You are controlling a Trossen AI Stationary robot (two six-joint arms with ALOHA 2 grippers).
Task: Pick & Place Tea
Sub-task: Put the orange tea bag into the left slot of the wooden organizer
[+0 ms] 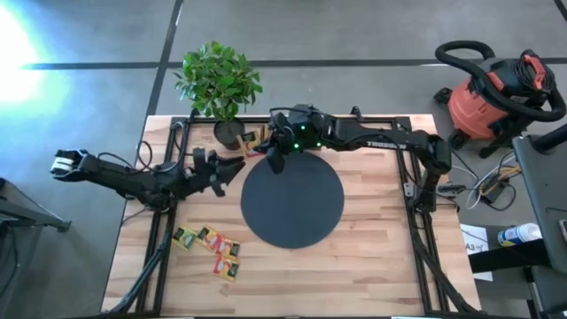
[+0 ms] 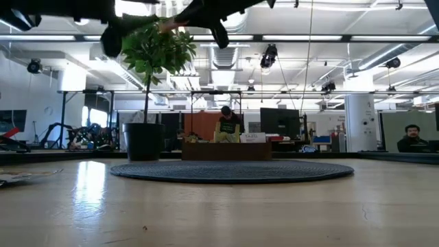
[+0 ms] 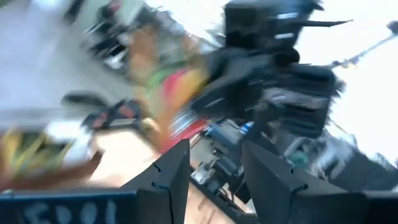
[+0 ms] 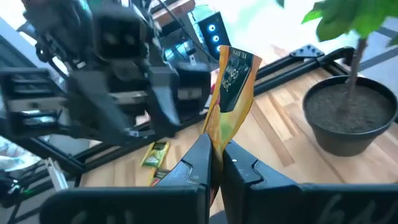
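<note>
Firstly, right gripper (image 4: 216, 155): dark fingers pressed together on the lower edge of a flat yellow-orange paper tea sachet (image 4: 231, 93) with a dark label panel, held upright above the light wooden table (image 1: 372, 257), at the far rim of the round black mat (image 1: 292, 203) — beside the black-potted green plant (image 1: 220, 84). Left gripper (image 1: 232, 168): fingers (image 3: 163, 180) spread apart with nothing between them, raised just left of the mat's far edge and near the right gripper; its own wrist view is blurred. Remaining tea: a small cluster of flat green, yellow and orange-red sachets (image 1: 211, 248) lying on the table near the front left, apart from the mat. Brown wooden tray (image 2: 226, 149) at the table's far edge behind the mat — contents cannot be told. Beyond the table: red shop vacuum (image 1: 490, 97) on the floor at right; seated persons among monitors in the low view.
</note>
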